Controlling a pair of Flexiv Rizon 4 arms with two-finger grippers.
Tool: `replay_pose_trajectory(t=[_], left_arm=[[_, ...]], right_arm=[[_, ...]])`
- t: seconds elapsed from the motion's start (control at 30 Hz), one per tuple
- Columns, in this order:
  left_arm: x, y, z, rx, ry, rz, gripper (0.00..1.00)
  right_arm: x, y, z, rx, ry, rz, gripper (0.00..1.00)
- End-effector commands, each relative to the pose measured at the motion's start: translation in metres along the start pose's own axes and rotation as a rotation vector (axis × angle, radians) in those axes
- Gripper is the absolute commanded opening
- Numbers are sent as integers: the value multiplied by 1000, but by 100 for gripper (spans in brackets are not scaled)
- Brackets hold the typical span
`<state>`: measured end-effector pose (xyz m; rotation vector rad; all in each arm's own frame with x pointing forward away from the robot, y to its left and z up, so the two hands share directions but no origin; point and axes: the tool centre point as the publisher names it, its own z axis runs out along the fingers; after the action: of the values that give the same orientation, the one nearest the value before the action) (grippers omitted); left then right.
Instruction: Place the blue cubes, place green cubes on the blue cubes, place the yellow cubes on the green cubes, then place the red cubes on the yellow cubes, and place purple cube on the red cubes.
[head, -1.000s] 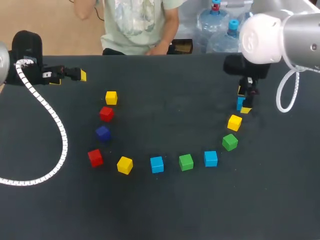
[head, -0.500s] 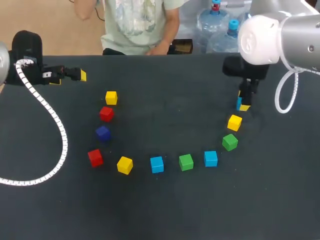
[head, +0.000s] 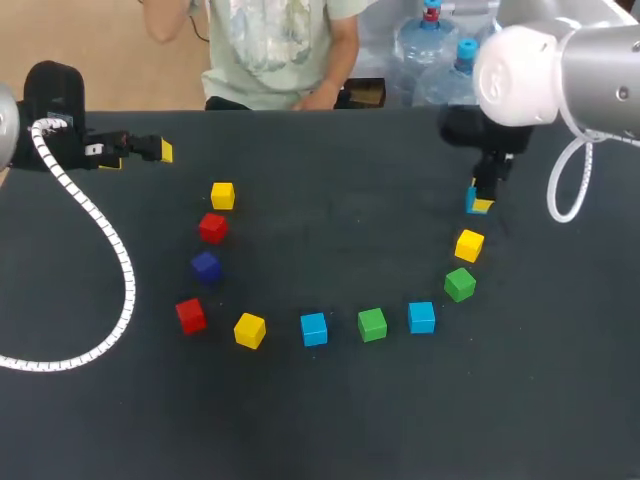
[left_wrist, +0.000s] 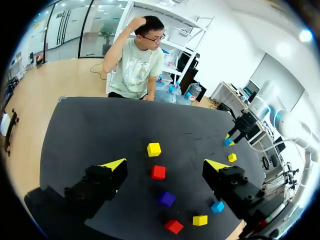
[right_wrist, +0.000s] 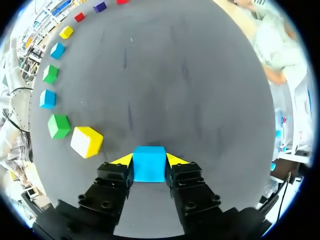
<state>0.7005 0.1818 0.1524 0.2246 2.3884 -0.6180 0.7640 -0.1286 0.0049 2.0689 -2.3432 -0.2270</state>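
Observation:
My right gripper (head: 480, 203) is shut on a blue cube (right_wrist: 149, 163), which sits squarely between its yellow tips just above the table at the right. A yellow cube (head: 469, 245) and a green cube (head: 459, 284) lie just in front of it. From there an arc of cubes runs leftward: blue (head: 421, 317), green (head: 372, 324), blue (head: 314, 329), yellow (head: 249, 330), red (head: 190, 315), purple (head: 205, 266), red (head: 212, 227), yellow (head: 222, 195). My left gripper (head: 140, 155) stands open at the far left with nothing in it.
The black table (head: 330, 420) has wide bare areas in its middle and front. The left arm's white coiled cable (head: 120, 290) drapes over the left side. A person sits behind the far edge, not reaching over the table.
My right gripper's fingers closed on the blue cube and raised it slightly, shifting it a little toward the far edge. The left arm has kept still.

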Motion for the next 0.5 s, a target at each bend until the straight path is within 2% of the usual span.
replay_pose_trajectory(t=[0.03,0.27,0.5], left_arm=[[1,2,0,9,-6,1,100],[1,2,0,9,-6,1,100],[1,2,0,9,-6,1,100]], right_arm=[[-14,24,-19,54,15,-16,0],[-48,47,-42,93,-3,-86,0],[-76,64,-38,80,-11,-99,0]])
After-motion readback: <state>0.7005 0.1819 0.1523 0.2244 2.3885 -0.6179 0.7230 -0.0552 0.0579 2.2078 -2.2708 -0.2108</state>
